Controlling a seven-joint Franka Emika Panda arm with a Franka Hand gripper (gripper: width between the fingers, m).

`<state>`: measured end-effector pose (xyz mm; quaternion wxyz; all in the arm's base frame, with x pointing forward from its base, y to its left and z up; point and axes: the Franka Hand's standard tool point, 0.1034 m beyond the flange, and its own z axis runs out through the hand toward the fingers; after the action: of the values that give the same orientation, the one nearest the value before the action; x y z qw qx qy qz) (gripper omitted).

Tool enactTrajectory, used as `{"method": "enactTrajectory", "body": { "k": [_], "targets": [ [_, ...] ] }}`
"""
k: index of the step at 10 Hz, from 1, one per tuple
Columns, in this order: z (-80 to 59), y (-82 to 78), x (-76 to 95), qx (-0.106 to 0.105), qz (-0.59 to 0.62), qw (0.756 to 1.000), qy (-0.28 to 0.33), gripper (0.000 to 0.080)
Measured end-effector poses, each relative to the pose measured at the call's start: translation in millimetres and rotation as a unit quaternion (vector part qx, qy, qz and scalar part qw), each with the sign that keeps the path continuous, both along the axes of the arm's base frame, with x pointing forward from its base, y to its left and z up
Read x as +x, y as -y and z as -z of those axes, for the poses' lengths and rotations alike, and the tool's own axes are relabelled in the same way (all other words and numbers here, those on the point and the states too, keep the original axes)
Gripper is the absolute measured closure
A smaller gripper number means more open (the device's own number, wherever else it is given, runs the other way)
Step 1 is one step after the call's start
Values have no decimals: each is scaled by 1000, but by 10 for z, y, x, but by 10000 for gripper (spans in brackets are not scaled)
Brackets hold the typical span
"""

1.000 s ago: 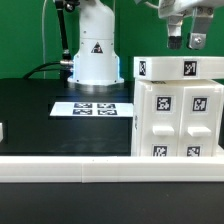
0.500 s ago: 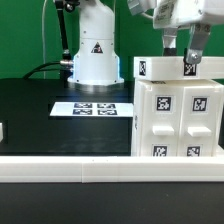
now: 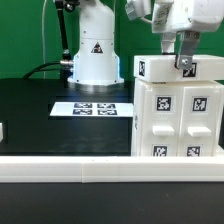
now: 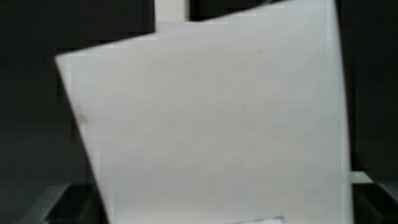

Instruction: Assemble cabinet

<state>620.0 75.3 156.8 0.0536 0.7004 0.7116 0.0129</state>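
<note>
The cabinet (image 3: 178, 115), a large white box with black-and-white tags and small plain blocks on its front, stands at the exterior view's right on the black table. My gripper (image 3: 176, 62) is down at the cabinet's top edge, with one dark finger (image 3: 184, 60) in front of the tagged top strip. In the wrist view the cabinet's plain white surface (image 4: 214, 110) fills most of the picture. It lies between the dark fingers of my gripper (image 4: 214, 205), which stand wide apart on either side of it. The gripper looks open.
The marker board (image 3: 92, 108) lies flat on the table in the middle. The white robot base (image 3: 93, 55) stands behind it. A long white border rail (image 3: 80, 168) runs along the front. A small white part (image 3: 2, 130) shows at the left edge.
The gripper has moved down and toward the exterior view's left, from above the cabinet to its top edge. The cabinet has not moved.
</note>
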Motion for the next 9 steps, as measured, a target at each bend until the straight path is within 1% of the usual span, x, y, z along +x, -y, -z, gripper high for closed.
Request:
{"method": "enactTrajectory", "body": {
  "k": [1,2,5,7,9],
  "targets": [
    [1,3,0,0,1,1000,0,200],
    [1,3,0,1,10,1000,0,238],
    [1,6,0,4,38,999,2,238],
    [0,6,0,12,122,992,7,238],
    [-2,4,1,17,177,984,10,236]
  ]
}}
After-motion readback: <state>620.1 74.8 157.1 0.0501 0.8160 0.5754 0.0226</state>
